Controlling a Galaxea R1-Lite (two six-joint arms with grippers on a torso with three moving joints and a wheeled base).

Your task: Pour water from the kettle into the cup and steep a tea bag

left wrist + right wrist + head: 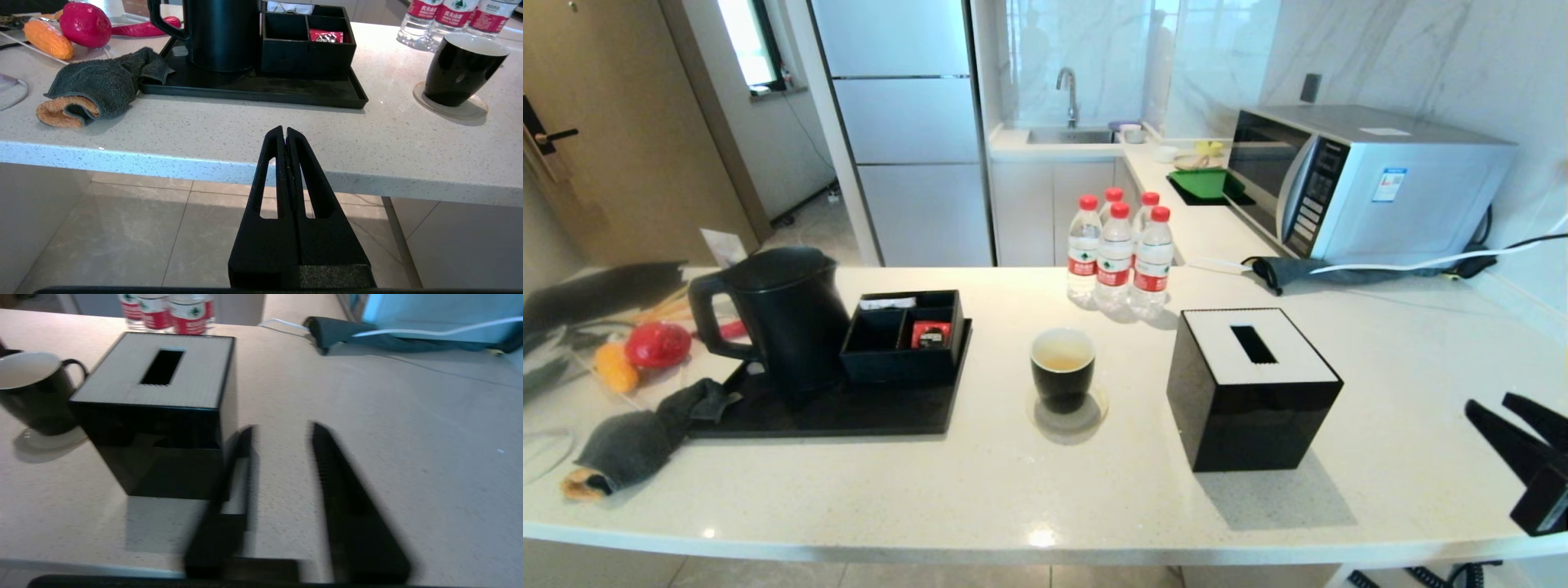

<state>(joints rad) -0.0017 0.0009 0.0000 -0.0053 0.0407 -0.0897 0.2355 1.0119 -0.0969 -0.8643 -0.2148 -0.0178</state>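
The cup [1063,367] sits mid-worktop with pale liquid in it; the kettle [783,314] rests on its tray. Right gripper [282,433] — jaws spread, empty — hangs beside the tissue box [1252,384]: best withdrawn clear of it. Left gripper [284,132], jaws pressed together, is parked above worktop height, just outside the front edge.

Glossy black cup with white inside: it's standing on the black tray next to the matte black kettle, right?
Not quite. The glossy black cup with white inside stands on a round coaster on the white counter, apart from the black tray that holds the matte black kettle. The head view shows it.

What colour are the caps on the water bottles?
Red. The caps on the water bottles show best in the head view.
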